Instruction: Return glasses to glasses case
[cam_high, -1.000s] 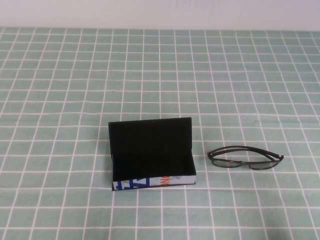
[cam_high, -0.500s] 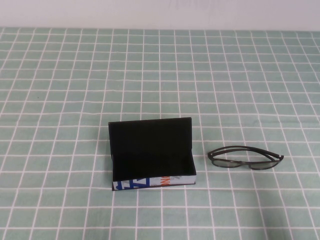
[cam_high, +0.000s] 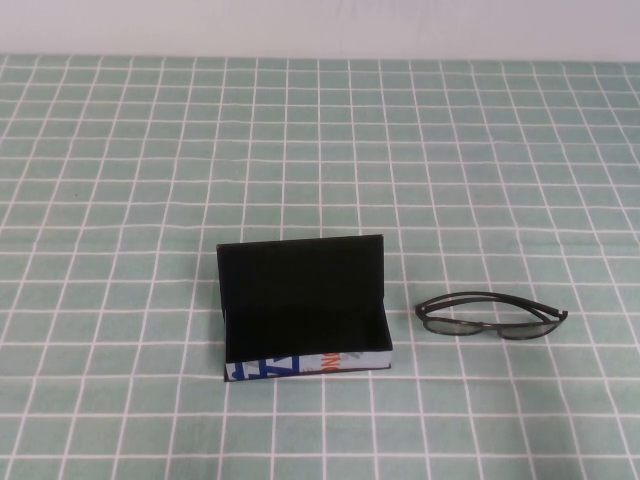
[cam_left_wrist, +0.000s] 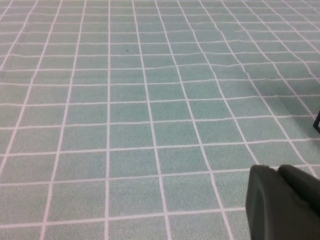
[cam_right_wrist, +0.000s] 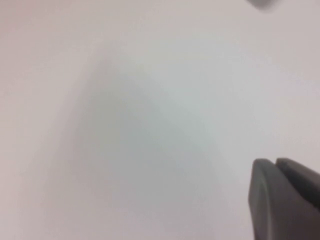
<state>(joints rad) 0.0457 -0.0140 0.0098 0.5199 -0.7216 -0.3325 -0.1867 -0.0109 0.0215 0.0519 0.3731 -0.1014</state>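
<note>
The glasses case (cam_high: 305, 310) stands open at the table's middle front, lid upright at the back, black inside, its front side white with blue and orange print. The glasses (cam_high: 490, 315), dark and thin-framed with folded arms, lie flat on the cloth just right of the case, apart from it. Neither arm shows in the high view. In the left wrist view my left gripper (cam_left_wrist: 274, 170) hangs over bare cloth, its two dark fingers pressed together and holding nothing. In the right wrist view my right gripper (cam_right_wrist: 275, 163) is shut and empty, facing a blank pale surface.
A green cloth with a white grid (cam_high: 150, 180) covers the table; a pale wall (cam_high: 320, 25) runs along its far edge. A small black corner (cam_left_wrist: 317, 123) shows at the edge of the left wrist view.
</note>
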